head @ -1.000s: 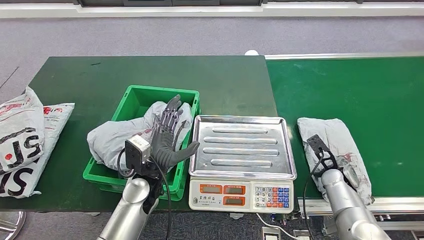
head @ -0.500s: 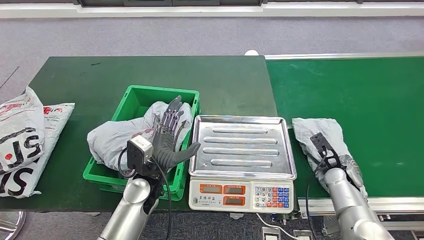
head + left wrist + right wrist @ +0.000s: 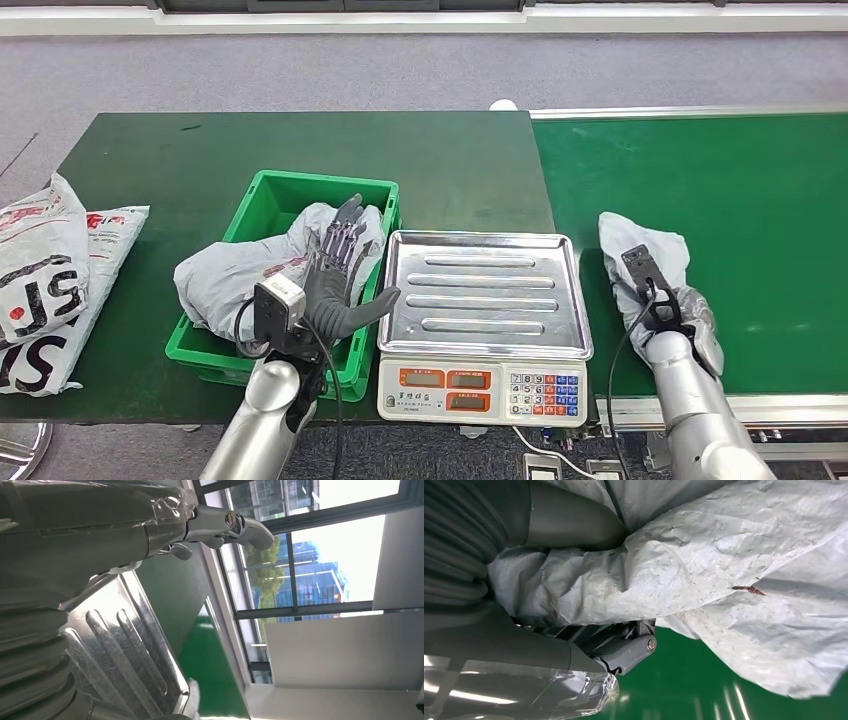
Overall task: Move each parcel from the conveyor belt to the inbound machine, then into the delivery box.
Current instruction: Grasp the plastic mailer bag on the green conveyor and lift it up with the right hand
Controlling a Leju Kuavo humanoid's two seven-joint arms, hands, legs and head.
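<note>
A crumpled grey parcel (image 3: 622, 236) lies at the near left end of the green conveyor belt (image 3: 730, 170). My right hand (image 3: 672, 306) grips it from the near side. In the right wrist view the thumb (image 3: 569, 522) and fingers (image 3: 624, 647) close around the parcel (image 3: 724, 555). The inbound machine is a scale with a bare steel tray (image 3: 485, 295), just left of the parcel. My left hand (image 3: 336, 275) hovers open, fingers spread, over the green delivery box (image 3: 268, 190), which holds another grey parcel (image 3: 225, 280). The steel tray (image 3: 115, 645) lies beside the left hand (image 3: 100, 525).
White printed courier bags (image 3: 45, 270) lie at the left end of the dark green table (image 3: 200, 150). The scale's keypad and displays (image 3: 480, 385) face me at the table's front edge. A steel rail (image 3: 780, 405) borders the belt's near side.
The right hand has closed on the belt parcel and bunched it up, pulling its near end away from the belt's front rail. The left hand has barely moved.
</note>
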